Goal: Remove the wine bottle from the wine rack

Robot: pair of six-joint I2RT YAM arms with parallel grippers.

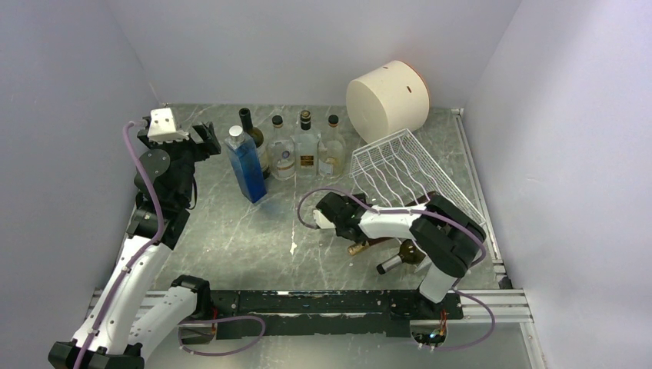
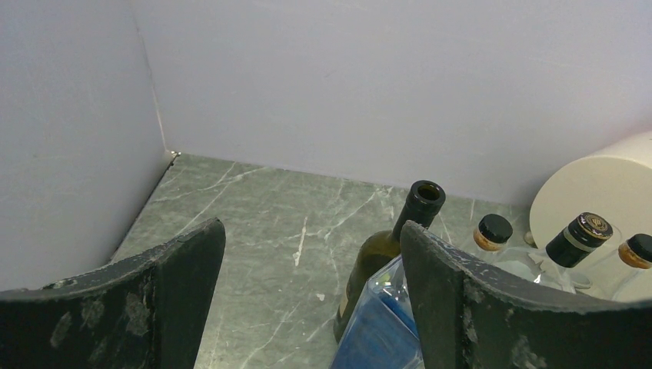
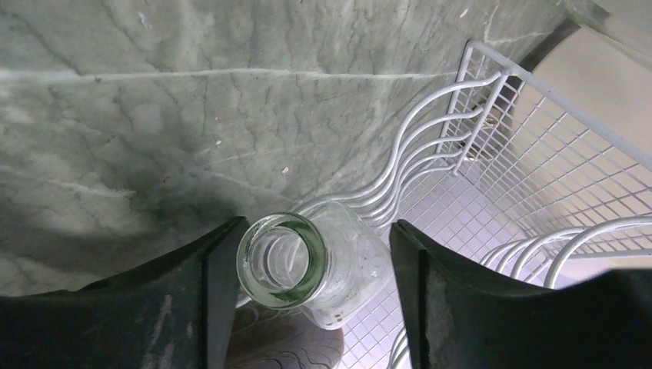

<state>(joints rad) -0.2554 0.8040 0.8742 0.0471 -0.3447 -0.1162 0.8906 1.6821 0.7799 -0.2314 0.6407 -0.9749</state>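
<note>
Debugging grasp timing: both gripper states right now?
Left gripper: open, empty.
Right gripper: open, straddling the clear bottle at its mouth, not clamped.

Black-and-white arms (image 1: 140, 267), purple cables (image 1: 143, 181), scuffed black fingers (image 2: 469, 307)

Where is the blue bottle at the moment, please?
In the top view the blue bottle stands left of centre, just in front of the dark green bottle and right of the left claw.
</note>
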